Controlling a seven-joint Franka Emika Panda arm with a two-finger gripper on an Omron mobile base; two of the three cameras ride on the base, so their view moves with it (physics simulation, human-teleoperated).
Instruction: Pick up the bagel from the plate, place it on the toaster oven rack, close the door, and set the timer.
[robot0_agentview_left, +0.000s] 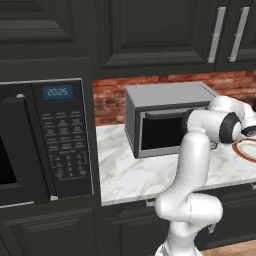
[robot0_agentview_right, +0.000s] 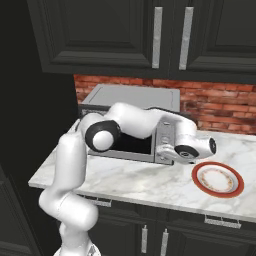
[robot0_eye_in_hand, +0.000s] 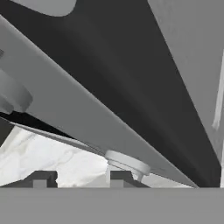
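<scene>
At toaster oven knob panel | gripper part-spread, pinching nothing | plate flat

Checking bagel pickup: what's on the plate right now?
The plate shows only its bare white centre inside the red-orange rim; no bagel lies on it. In the left base view the arm covers part of the plate.

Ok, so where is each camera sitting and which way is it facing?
Left base view: behind the arm, to its left, looking forward and down at the toaster oven and microwave.
Right base view: behind-right, same oven; arm crosses it.
Hand view: on the hand, close against grey panels; fingertips below.
Base views share oven, plate, counter.
</scene>
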